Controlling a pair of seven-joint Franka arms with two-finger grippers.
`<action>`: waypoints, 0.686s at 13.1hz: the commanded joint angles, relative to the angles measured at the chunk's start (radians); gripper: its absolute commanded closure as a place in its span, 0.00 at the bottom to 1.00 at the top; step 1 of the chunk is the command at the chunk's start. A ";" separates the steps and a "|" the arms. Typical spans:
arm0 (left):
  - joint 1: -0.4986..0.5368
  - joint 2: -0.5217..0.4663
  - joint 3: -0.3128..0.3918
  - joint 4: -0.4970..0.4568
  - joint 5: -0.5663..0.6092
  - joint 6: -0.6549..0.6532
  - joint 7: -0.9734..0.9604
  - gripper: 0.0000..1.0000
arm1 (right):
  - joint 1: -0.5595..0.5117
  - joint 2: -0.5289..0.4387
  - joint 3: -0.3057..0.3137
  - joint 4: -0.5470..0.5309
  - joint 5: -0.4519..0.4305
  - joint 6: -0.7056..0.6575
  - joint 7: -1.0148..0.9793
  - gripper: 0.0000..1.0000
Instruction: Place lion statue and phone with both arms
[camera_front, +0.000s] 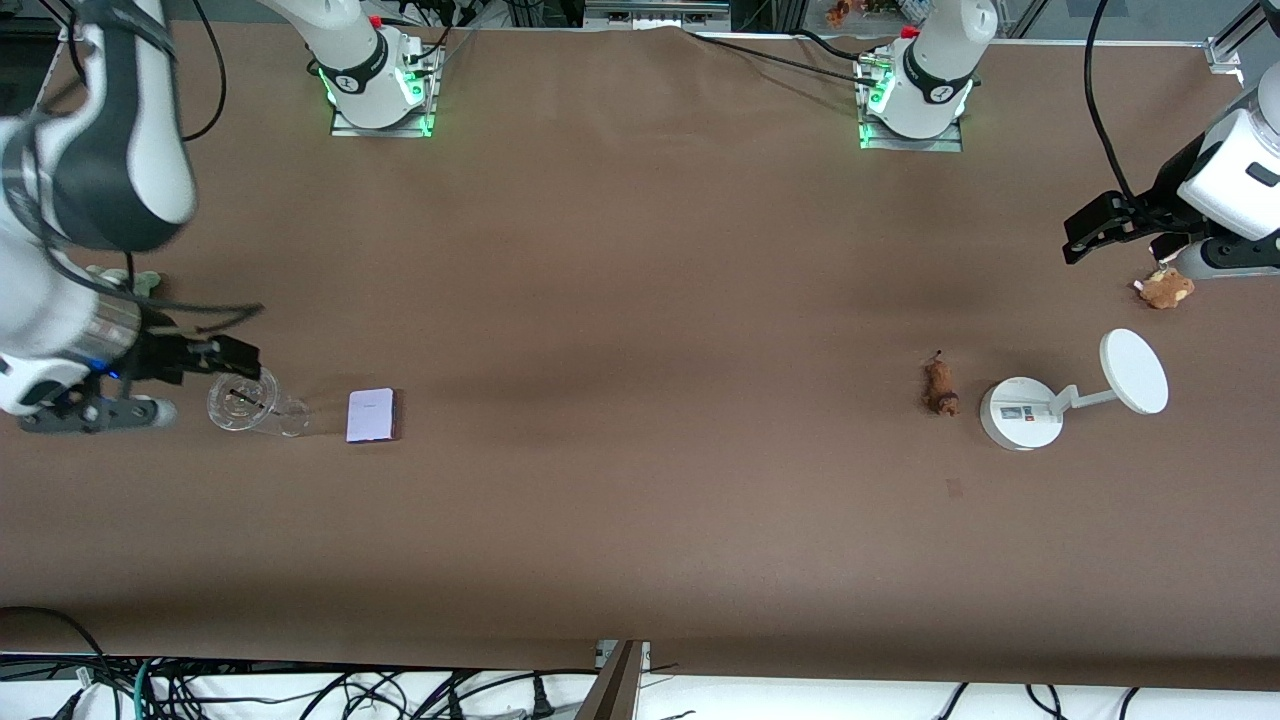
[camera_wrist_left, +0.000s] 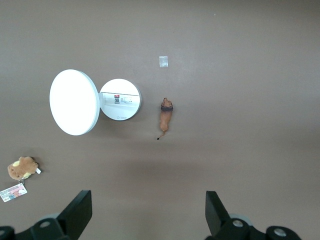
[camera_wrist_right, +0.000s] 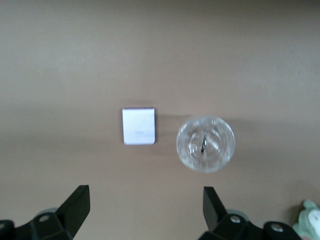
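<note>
Nearest the camera, lying flat on the brown table (camera_front: 640, 520): phone (camera_front: 372, 414) beside a clear glass (camera_front: 245, 402) toward the right arm's end, lion statue (camera_front: 940, 388) on its side just beside a white round-based stand (camera_front: 1022, 413) toward the left arm's end. Neither held — right gripper (camera_wrist_right: 142, 205) high over phone and glass, left gripper (camera_wrist_left: 147, 210) high near the plush toy (camera_front: 1165, 289), both pincers spread wide on nothing; fits equally things awaiting pickup or already set down. Plain cloth cover, cables along the table edges.

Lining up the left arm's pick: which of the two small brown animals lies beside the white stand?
The lion statue, slim and dark, lies beside the white stand's base; the plush toy sits under the left hand.
</note>
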 joint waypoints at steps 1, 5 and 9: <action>-0.006 0.001 0.004 0.015 0.003 -0.023 0.016 0.00 | -0.127 -0.164 0.129 -0.116 -0.040 -0.050 -0.008 0.00; -0.006 0.003 0.004 0.015 0.003 -0.023 0.019 0.00 | -0.198 -0.271 0.152 -0.117 -0.083 -0.135 -0.014 0.00; -0.008 0.011 0.004 0.017 0.003 -0.023 0.028 0.00 | -0.202 -0.282 0.152 -0.113 -0.136 -0.198 -0.011 0.00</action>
